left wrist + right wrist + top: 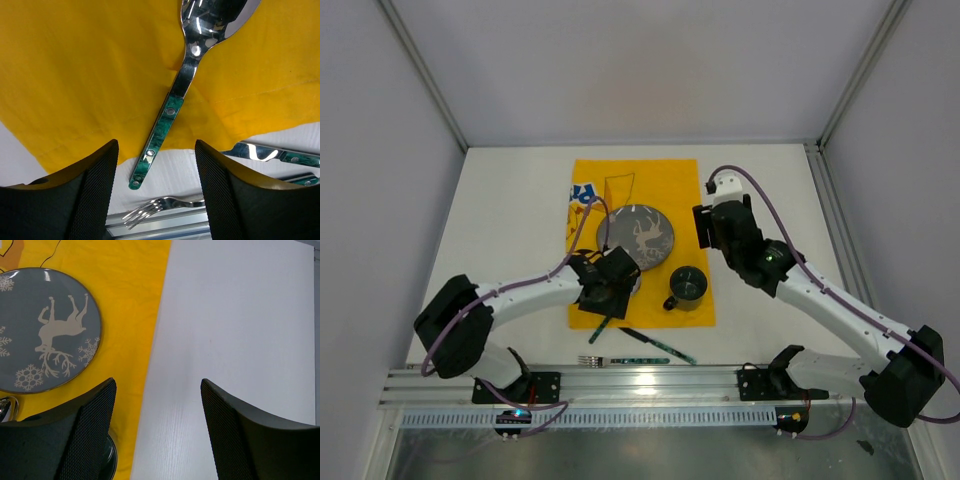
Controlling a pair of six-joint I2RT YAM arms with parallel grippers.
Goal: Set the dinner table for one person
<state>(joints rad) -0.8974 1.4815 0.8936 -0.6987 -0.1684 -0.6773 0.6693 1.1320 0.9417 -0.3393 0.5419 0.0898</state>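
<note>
The white dinner table carries a yellow cloth with a grey reindeer plate and a dark mug on it. A green-handled spoon lies across the cloth's near edge, its bowl on the cloth and its handle end on the bare table. My left gripper hovers open over that handle, its fingers either side and apart from it. A fork and a knife lie on the table near the front rail. My right gripper stands open and holds nothing, over the cloth's right edge beside the plate.
An aluminium rail runs along the table's near edge, just in front of the fork and knife. Grey walls close the back and sides. The mug sits partly hidden behind my right gripper's left finger.
</note>
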